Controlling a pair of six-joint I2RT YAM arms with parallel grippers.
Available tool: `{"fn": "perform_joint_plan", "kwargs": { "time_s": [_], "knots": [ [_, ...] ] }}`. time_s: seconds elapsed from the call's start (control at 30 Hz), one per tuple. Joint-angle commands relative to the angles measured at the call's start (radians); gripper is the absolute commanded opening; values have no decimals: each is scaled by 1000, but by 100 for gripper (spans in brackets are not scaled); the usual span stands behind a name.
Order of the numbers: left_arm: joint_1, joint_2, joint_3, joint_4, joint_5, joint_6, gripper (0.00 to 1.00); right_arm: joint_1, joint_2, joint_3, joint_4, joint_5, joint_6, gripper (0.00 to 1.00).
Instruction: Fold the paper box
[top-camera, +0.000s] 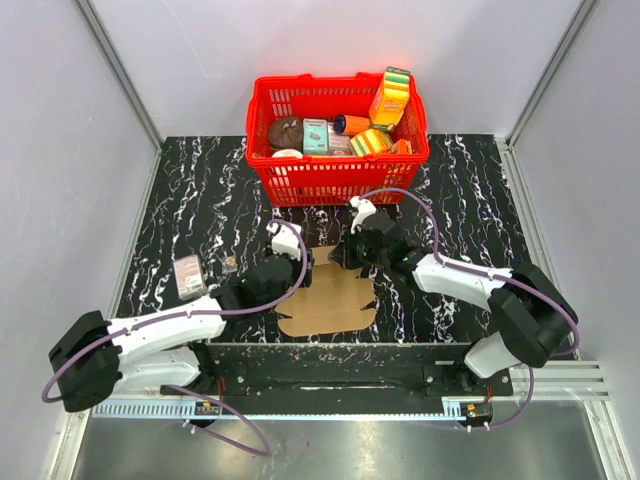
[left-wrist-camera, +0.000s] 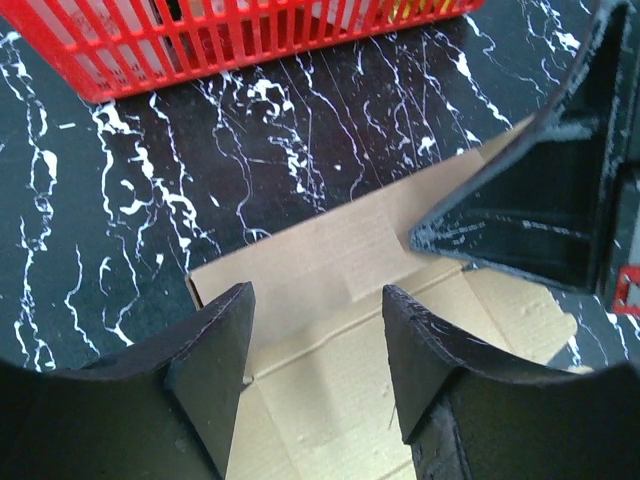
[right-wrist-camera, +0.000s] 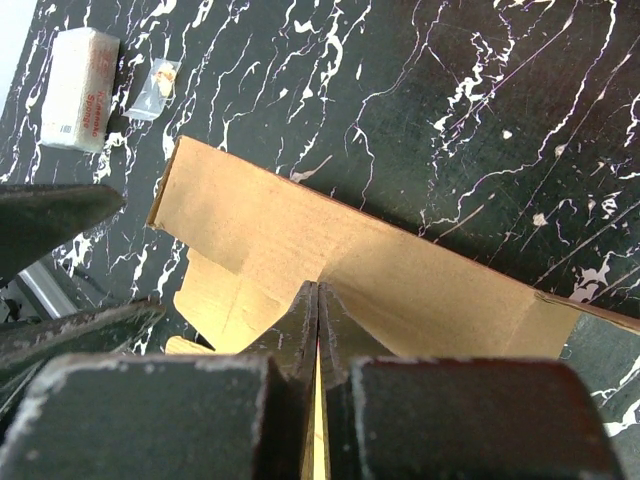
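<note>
The paper box (top-camera: 330, 300) lies at the middle of the table's near edge, between the two arms. It is a plain brown cardboard sheet, die-cut, mostly flat. Crease lines run across it, and its near border is cut into rounded flaps.

Right gripper (right-wrist-camera: 318, 292): closed. A thin sliver of brown cardboard shows between its fingers (right-wrist-camera: 296, 335), but it is not pinching the sheet; its tips are at the far right part. The panel ahead of it appears to slope up from the table along a fold, with shadow beneath its far border.

Left gripper (left-wrist-camera: 318, 293): jaws apart, holding nothing. It is poised over the far left part of the sheet, and bare cardboard with one crease shows between the fingers. The fingertips do not touch the sheet.

Table (top-camera: 200, 190): black with white veining. A red basket (top-camera: 340, 180) holding assorted printed packages stands at the middle of the far edge, apart from the sheet. A small white packet (right-wrist-camera: 82, 88) and a small clear bag (right-wrist-camera: 158, 85) lie near the left edge.
</note>
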Motion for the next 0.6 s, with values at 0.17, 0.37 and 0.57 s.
{"fn": "perform_joint_plan", "kwargs": {
  "time_s": [0.17,0.37,0.57],
  "knots": [
    [119,87,58,146,140,50,57,5,-42,-13,18,-4,0,2],
    [130,138,54,160,193,35,56,5,-37,-5,18,-6,2,2],
    [131,153,32,170,202,25,55,5,-41,-4,15,-1,-1,2]
  ]
}}
